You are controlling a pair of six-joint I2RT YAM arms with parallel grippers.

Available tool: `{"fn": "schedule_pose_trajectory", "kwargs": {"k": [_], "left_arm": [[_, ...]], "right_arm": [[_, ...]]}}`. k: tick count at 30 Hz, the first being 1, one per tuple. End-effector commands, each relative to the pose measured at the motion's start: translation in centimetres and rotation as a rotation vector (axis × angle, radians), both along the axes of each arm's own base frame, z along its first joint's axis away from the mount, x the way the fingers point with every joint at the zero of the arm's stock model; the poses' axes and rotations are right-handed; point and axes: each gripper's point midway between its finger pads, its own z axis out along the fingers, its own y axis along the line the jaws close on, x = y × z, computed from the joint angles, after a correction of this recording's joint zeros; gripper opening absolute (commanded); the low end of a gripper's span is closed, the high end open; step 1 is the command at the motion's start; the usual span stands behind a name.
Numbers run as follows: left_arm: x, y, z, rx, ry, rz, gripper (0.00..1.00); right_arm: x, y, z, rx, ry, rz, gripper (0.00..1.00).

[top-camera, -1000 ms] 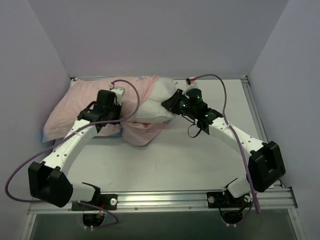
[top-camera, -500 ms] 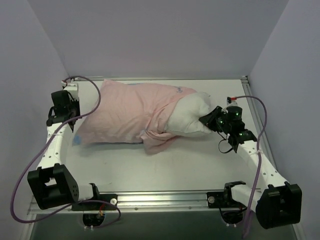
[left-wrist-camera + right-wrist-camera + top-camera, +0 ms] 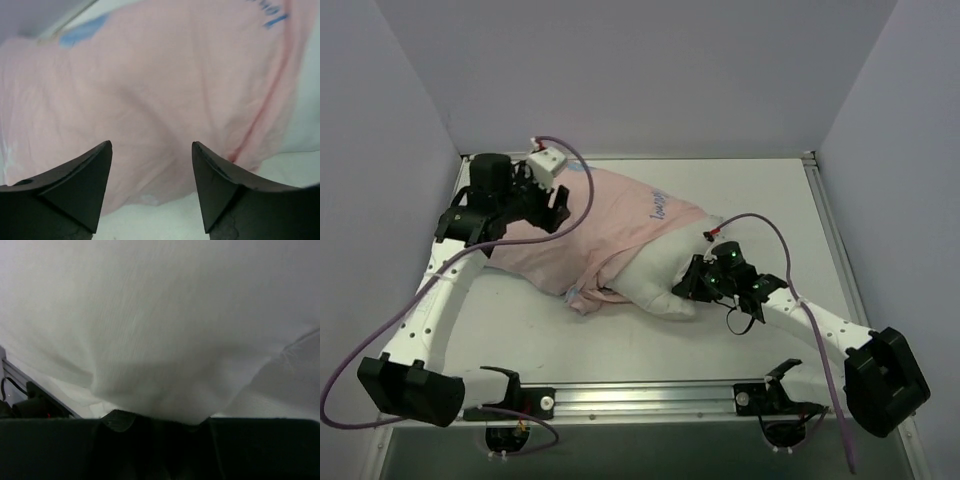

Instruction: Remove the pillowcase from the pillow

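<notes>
The pillowcase (image 3: 585, 225) lies pink side up across the left and middle of the table (image 3: 770, 200). The white pillow (image 3: 655, 278) sticks out of its near right end, the rest covered by the cloth. Blue lettering (image 3: 660, 210) is printed on the pink near the opening, too small and skewed to read. In the left wrist view it is cut off by the frame edge. The left gripper (image 3: 150, 150) hangs over the pink cloth with its fingers spread apart, holding nothing. The right gripper (image 3: 688, 286) is clenched on the pillow's bare end, with white fabric bunched between its fingers.
</notes>
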Motion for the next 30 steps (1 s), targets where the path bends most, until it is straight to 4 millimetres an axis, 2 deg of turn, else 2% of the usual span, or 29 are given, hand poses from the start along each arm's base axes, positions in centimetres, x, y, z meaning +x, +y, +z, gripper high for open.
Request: {"fn": "schedule_pose_trajectory", "kwargs": {"k": [1,2,3,5,6,7,8,9,10,13,14,15,16,17,19,20,21,25,26,28,29,30], "left_arm": [[-2.4,-7.8,3.3,-0.007,-0.035,-0.241,0.76],[-2.7,-9.6,3.3,0.0,-0.039,-0.293,0.79],[-3.3,-12.9,2.3,0.011,-0.023,-0.379,0.82],[-3.0,-15.7,2.1,0.056,-0.055,-0.438,0.84],[-3.6,-18.4,0.2,0.1,-0.028,-0.498,0.84],[-3.5,-19.6,-0.6,0.13,-0.03,-0.518,0.84],[-3.3,-20.6,-0.3,0.157,-0.056,-0.542,0.84],[-2.9,-21.6,-2.3,0.201,-0.023,-0.55,0.84],[-3.5,-23.0,-2.9,0.216,-0.018,-0.586,0.84],[-2.6,-25.4,-4.1,0.234,-0.013,-0.594,0.84],[-2.1,-26.0,-5.0,0.226,0.012,-0.574,0.82],[-0.9,-26.4,-4.2,0.218,-0.018,-0.533,0.78],[-0.4,-26.6,-4.4,0.221,-0.015,-0.513,0.65],[0.2,-26.9,-5.3,0.233,0.0,-0.493,0.58],[1.4,-26.8,-5.2,0.248,-0.011,-0.444,0.44],[1.8,-26.8,-5.7,0.253,0.0,-0.422,0.31],[2.0,-26.8,-5.8,0.249,0.004,-0.412,0.28],[1.9,-27.3,-5.0,0.181,0.019,-0.421,0.31],[2.3,-27.4,-4.9,0.184,0.008,-0.41,0.27],[3.4,-27.2,-4.9,0.201,-0.016,-0.366,0.09],[5.0,-26.4,-5.3,0.244,-0.044,-0.297,0.03],[6.2,-25.6,-5.5,0.27,-0.062,-0.244,0.02]], "right_arm": [[-4.5,-0.9,-4.7,-0.104,0.166,0.088,0.0],[-5.0,-1.0,-5.0,-0.099,0.176,0.092,0.0],[-5.7,-1.2,-5.7,-0.098,0.196,0.086,0.0],[-5.7,-1.2,-5.3,-0.079,0.174,0.084,0.0],[-5.9,-1.3,-5.5,-0.08,0.176,0.08,0.0],[-5.9,-1.3,-5.3,-0.073,0.168,0.076,0.0],[-5.9,-1.3,-5.3,-0.069,0.165,0.076,0.0],[-6.0,-1.4,-5.4,-0.068,0.169,0.071,0.0],[-6.3,-1.4,-5.6,-0.062,0.172,0.068,0.0],[-6.8,-1.6,-6.2,-0.053,0.183,0.062,0.0],[-6.9,-1.6,-6.3,-0.05,0.189,0.059,0.0],[-7.1,-1.5,-6.4,-0.045,0.192,0.063,0.0],[-7.5,-1.6,-6.6,-0.047,0.2,0.066,0.0],[-7.6,-1.6,-6.7,-0.046,0.202,0.067,0.0],[-7.9,-1.7,-6.7,-0.04,0.203,0.068,0.0],[-8.0,-1.9,-6.9,-0.042,0.206,0.065,0.0],[-8.1,-1.9,-6.7,-0.038,0.2,0.066,0.0],[-9.0,-2.3,-7.4,-0.045,0.225,0.066,0.0],[-9.1,-2.4,-7.6,-0.045,0.231,0.065,0.0],[-9.4,-2.3,-7.8,-0.04,0.242,0.072,0.0],[-9.5,-2.3,-7.7,-0.039,0.245,0.072,0.0],[-9.6,-2.5,-7.8,-0.045,0.25,0.07,0.0]]}}
